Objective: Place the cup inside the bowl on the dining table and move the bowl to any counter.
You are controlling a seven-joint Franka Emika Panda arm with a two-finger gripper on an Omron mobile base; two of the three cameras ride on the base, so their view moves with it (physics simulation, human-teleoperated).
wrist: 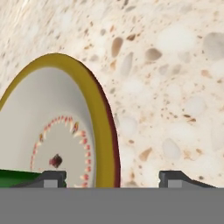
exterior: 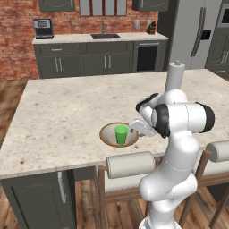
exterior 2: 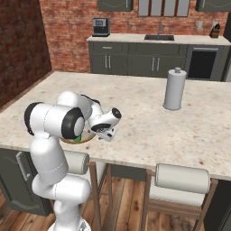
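The green cup (exterior: 121, 134) stands upright inside the tan-rimmed bowl (exterior: 103, 134), near the front edge of the dining table (exterior: 67, 103). My gripper (exterior: 134, 127) is low at the bowl's right side. In the hand view it (wrist: 113, 179) is open, one fingertip (wrist: 54, 177) over the bowl's pale inside and the other over the stone outside, so the bowl's rim (wrist: 104, 131) runs between them. A strip of the cup (wrist: 17, 178) shows at the lower left there. From the right, my arm hides most of the bowl (exterior 2: 86, 138).
A grey paper towel roll (exterior: 175, 76) stands upright on the table behind my arm. Padded stools (exterior: 129, 164) sit against the table's front edge. The counter (exterior: 71, 39) along the brick wall carries a coffee machine (exterior: 43, 28) and a sink (exterior: 105, 36).
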